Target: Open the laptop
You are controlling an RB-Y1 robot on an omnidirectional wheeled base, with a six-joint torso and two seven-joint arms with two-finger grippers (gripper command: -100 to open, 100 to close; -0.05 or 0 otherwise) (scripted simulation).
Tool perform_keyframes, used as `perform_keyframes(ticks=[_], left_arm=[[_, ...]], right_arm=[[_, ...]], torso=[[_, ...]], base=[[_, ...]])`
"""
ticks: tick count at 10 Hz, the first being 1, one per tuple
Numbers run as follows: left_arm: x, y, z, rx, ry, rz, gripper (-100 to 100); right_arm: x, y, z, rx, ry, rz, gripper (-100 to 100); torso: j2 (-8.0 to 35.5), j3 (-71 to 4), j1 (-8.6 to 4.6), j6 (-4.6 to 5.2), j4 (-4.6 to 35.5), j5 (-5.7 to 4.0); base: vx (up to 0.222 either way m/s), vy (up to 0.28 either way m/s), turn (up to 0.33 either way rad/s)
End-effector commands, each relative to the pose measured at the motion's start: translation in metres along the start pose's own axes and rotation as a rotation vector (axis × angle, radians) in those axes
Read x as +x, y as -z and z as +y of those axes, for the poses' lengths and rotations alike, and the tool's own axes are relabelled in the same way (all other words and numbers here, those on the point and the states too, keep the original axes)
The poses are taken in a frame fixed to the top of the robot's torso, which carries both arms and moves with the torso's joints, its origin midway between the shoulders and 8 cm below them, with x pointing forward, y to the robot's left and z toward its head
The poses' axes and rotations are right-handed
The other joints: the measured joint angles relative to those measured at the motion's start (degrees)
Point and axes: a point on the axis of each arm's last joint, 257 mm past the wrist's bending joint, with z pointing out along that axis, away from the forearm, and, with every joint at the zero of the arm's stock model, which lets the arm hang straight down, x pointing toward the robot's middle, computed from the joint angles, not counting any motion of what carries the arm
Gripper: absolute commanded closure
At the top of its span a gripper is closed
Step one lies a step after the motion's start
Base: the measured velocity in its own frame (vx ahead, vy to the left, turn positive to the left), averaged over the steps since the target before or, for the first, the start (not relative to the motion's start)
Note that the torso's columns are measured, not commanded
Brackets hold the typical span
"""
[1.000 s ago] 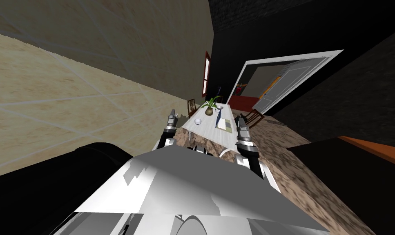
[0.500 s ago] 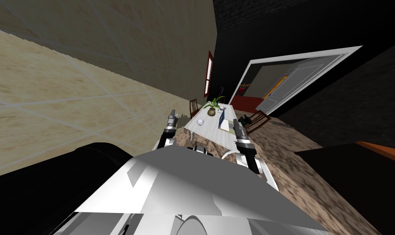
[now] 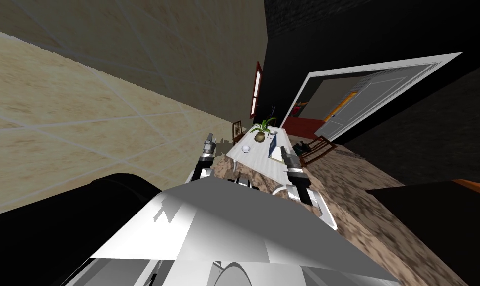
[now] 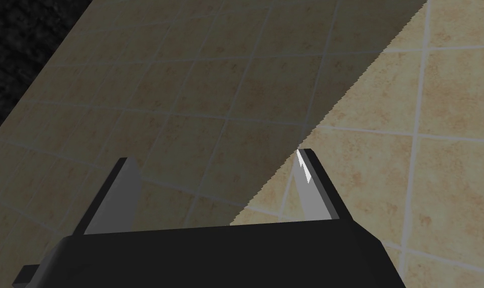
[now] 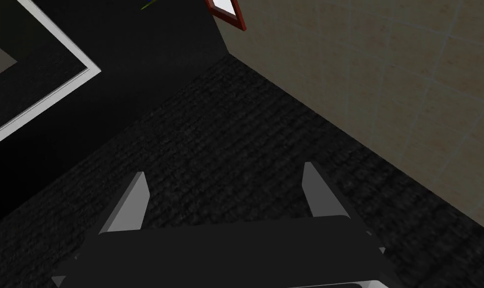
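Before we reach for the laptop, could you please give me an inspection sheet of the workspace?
Surface: white table, some way ahead.
Job's things: laptop on the table's right side, blue lid looks raised.
Clutter: potted plant, small white round thing.
Grippers: left gripper open, empty; right gripper open, empty.
Cables: nothing seen.
Surroundings: far chair, right chair, tiled wall, white-framed doorway, mottled brown floor.

White table point(image 3: 256, 158), potted plant point(image 3: 260, 133), small bowl point(image 3: 245, 148), wooden chair point(image 3: 315, 149)
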Motion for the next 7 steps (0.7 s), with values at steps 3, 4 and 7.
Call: perform_keyframes(ticks=[3, 4, 7], left_arm=[[0.0, 0.0, 0.0, 0.0, 0.0, 0.0, 0], [0.0, 0.0, 0.0, 0.0, 0.0, 0.0, 0], [0.0, 0.0, 0.0, 0.0, 0.0, 0.0, 0]], right_arm=[[0.018, -0.005, -0.029, 0.051, 0.201, 0.061, -100], [0.025, -0.006, -0.044, 0.075, 0.286, 0.09, -100], [0.032, -0.008, -0.06, 0.098, 0.384, 0.122, -100]], torso=[[0.0, 0.0, 0.01, -0.02, 0.0, -0.01], [0.0, 0.0, 0.0, 0.0, 0.0, 0.0], [0.0, 0.0, 0.05, -0.01, 0.0, 0.0]], base=[[0.014, 0.044, 0.039], [0.011, 0.056, 0.054], [0.012, 0.053, 0.042]])
